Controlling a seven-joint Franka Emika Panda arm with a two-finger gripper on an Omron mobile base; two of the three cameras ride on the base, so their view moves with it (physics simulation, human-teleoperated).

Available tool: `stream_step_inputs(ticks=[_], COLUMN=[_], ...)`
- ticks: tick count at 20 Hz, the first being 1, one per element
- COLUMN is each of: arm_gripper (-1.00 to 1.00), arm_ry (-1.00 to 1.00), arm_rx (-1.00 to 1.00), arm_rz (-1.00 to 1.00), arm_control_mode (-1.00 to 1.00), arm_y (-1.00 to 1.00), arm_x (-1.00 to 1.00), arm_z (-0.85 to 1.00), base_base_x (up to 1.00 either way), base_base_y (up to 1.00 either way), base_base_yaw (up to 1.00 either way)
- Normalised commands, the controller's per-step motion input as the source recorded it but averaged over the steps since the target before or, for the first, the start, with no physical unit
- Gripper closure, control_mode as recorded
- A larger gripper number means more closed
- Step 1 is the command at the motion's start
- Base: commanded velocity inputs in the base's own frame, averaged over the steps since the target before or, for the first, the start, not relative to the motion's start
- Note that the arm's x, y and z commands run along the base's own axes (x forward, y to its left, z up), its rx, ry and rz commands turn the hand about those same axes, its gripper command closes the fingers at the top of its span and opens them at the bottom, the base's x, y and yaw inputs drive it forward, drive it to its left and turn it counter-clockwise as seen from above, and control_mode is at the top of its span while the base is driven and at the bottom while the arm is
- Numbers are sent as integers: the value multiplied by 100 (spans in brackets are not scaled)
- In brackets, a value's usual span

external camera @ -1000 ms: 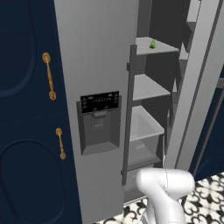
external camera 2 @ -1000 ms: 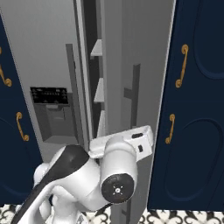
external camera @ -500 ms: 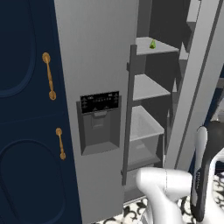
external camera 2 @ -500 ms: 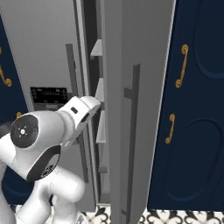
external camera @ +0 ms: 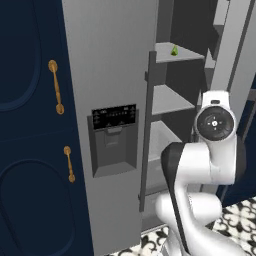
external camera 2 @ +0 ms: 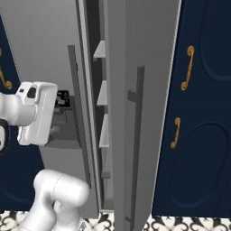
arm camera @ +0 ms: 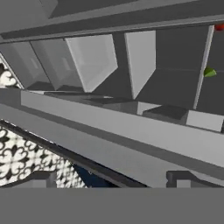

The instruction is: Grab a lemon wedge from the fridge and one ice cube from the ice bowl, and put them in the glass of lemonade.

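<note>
The grey fridge (external camera: 100, 60) stands with its right door (external camera 2: 135, 54) swung open and its shelves bare to me. The lemon wedge (external camera: 174, 51), tiny and yellow-green, lies on the upper shelf (external camera: 180, 55); in the hand view the lemon wedge (arm camera: 210, 72) sits far right, well beyond the fingers. My arm is raised before the opening, with its wrist (external camera: 215, 122) at the middle shelf's height and its white hand (external camera 2: 36, 113) level with the dispenser panel (external camera: 114, 117). My gripper (arm camera: 111, 178) is open and holds nothing. The ice bowl and the glass of lemonade are out of view.
Navy cabinets (external camera: 25, 150) with brass handles (external camera: 56, 87) flank the fridge on the left, and more navy cabinets (external camera 2: 203, 113) on the right. Two see-through drawers fill the lower fridge. A small red thing (arm camera: 218, 27) shows above the wedge. Patterned tiles (external camera: 240, 220) cover the floor.
The arm has swung up from low in front of the base, and the hand now points into the open fridge. The jaws stayed wide apart. The lemon wedge has not moved.
</note>
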Motion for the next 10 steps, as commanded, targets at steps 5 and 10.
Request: stream_step_inputs(ticks=[5, 10], arm_gripper=[-100, -100], arm_ry=[-4, -8], arm_rx=[-4, 10], arm_rz=[0, -2], arm_control_mode=[-100, -100], arm_y=[-26, -24], arm_x=[47, 46], arm_z=[-21, -13], base_base_x=[0, 0], base_base_y=[0, 0], base_base_yaw=[0, 0])
